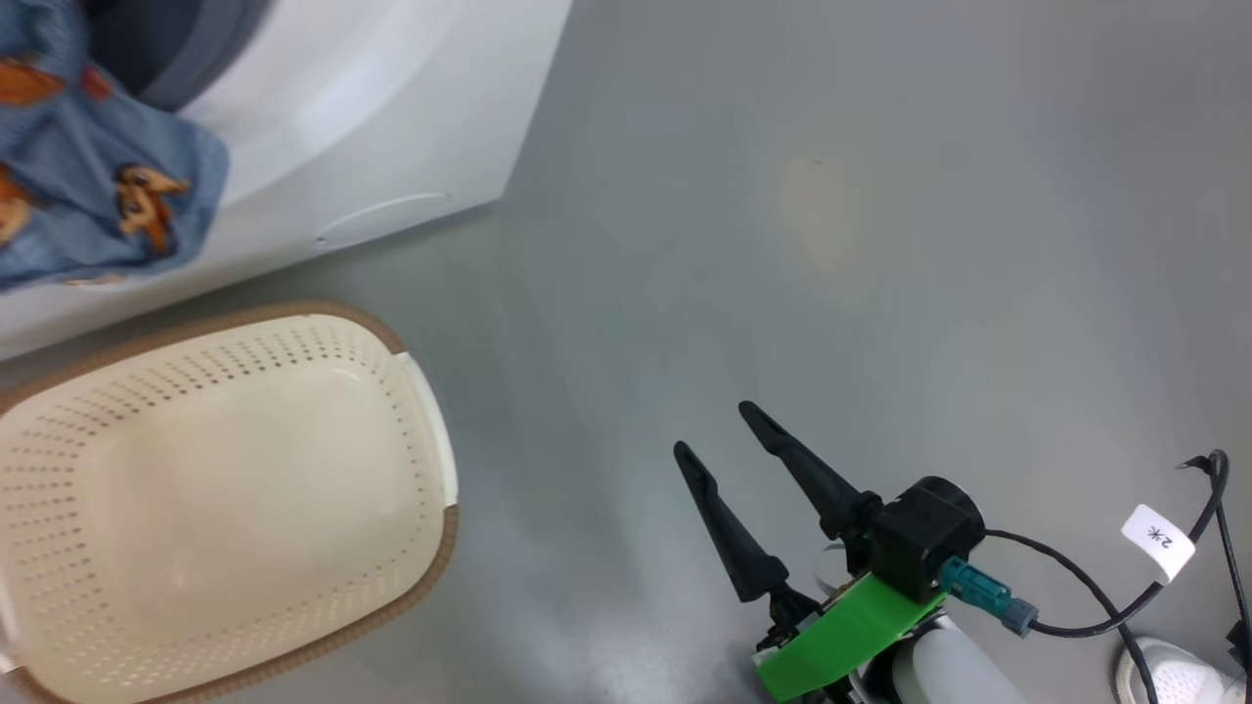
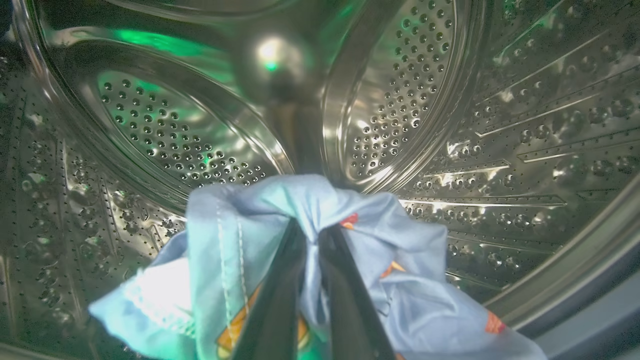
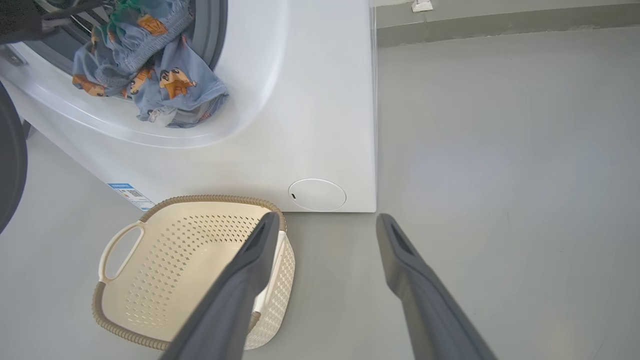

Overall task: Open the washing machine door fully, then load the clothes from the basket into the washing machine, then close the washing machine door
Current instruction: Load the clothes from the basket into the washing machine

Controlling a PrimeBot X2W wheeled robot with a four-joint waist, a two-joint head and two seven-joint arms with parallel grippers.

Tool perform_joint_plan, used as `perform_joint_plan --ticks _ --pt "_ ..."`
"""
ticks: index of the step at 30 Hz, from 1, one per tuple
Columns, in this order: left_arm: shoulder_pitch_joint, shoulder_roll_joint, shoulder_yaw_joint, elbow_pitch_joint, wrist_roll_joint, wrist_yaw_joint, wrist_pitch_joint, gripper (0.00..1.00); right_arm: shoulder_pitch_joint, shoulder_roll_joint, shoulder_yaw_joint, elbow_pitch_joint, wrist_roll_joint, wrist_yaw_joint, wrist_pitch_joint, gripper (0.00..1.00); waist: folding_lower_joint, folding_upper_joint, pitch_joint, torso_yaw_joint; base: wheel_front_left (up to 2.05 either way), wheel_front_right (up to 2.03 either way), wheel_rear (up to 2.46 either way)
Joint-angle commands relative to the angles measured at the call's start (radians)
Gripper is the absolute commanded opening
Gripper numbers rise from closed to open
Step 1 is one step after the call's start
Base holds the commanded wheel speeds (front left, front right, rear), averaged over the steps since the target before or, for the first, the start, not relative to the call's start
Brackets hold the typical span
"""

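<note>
The right end effector (image 1: pixel 712 428) hangs over the floor in front of the washing machine (image 3: pixel 310 100), jaws spread wide, holding nothing. Closer to the washing machine, just before its front panel, stands the basket (image 1: pixel 430 548), with no clothes in it. At the washing machine's opening, the blue printed garment (image 3: pixel 150 75) hangs partly out over the lower lip. Inside the steel drum (image 2: pixel 410 100), the left end effector (image 2: pixel 310 230) is clamped on this garment. Step in hand, by judgement: loading. The next move calls for release deep in the drum, with the hanging cloth cleared before closure. The right wrist view shows the overhang and the washing machine door (image 3: pixel 10 160) swung open beside the washing machine. The left wrist view shows the grip.
</note>
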Motion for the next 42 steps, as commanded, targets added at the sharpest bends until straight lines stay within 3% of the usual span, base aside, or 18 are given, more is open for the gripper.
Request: perform_joint_plan --ticks 1,16,42 --pt "-0.044 0.056 0.010 -0.001 0.015 0.010 -0.011 0.00 0.001 0.001 0.030 -0.026 0.019 0.002 -0.012 1.00 0.0000 0.0000 0.039 -0.042 0.00 0.00 0.00" --pt "-0.169 0.105 -0.039 0.088 0.066 0.068 -0.023 0.00 0.024 0.001 0.082 -0.029 0.030 0.002 -0.012 1.00 0.0000 0.0000 0.072 -0.068 0.00 0.00 0.00" --pt "-0.257 0.181 -0.072 -0.143 0.062 0.055 -0.075 0.00 0.045 0.001 0.115 -0.051 0.034 0.002 -0.012 1.00 0.0000 0.0000 0.174 -0.086 0.00 0.00 0.00"
